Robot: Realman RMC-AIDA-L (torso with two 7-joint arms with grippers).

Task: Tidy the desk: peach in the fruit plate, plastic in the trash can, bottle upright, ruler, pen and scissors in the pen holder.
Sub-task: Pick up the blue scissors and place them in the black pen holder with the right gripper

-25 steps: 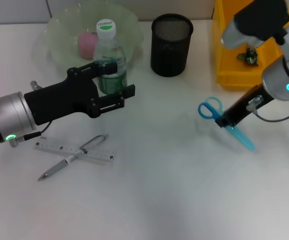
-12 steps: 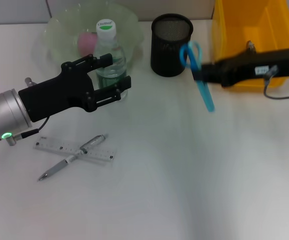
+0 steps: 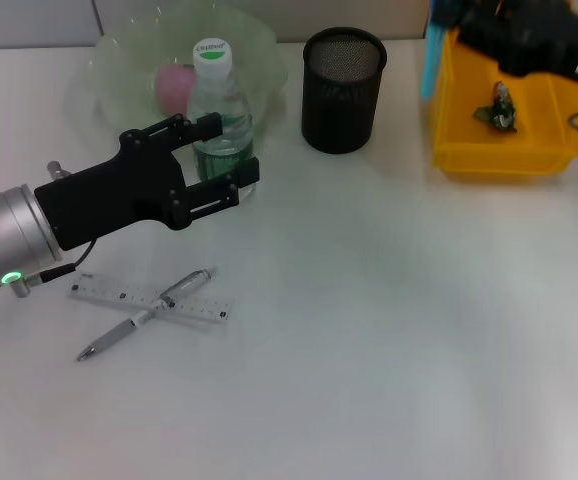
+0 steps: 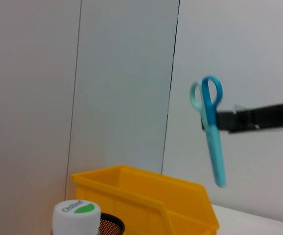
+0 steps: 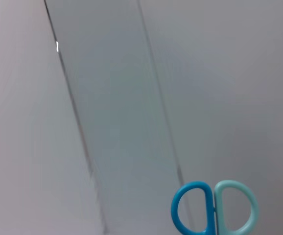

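Observation:
The bottle (image 3: 218,108) stands upright in front of the fruit plate (image 3: 259,45), its green-and-white cap (image 4: 76,215) in the left wrist view. The pink peach (image 3: 173,88) lies in the plate. My left gripper (image 3: 244,146) is open, its fingers in front of the bottle. High at the back right, my right gripper (image 3: 456,22) is shut on the blue scissors (image 3: 430,55), which hang blades down (image 4: 211,129), handles in the right wrist view (image 5: 213,208). The ruler (image 3: 149,299) and pen (image 3: 141,318) lie crossed at the front left. The black mesh pen holder (image 3: 342,90) stands at the back.
The yellow trash can (image 3: 509,150) stands at the back right with a dark bit of plastic (image 3: 496,108) inside. A grey wall panel rises behind the desk. The scissors hang between the pen holder and the bin's left wall.
My right arm lifted the scissors off the table and carried them up toward the back right. My left gripper stayed open and drew back slightly.

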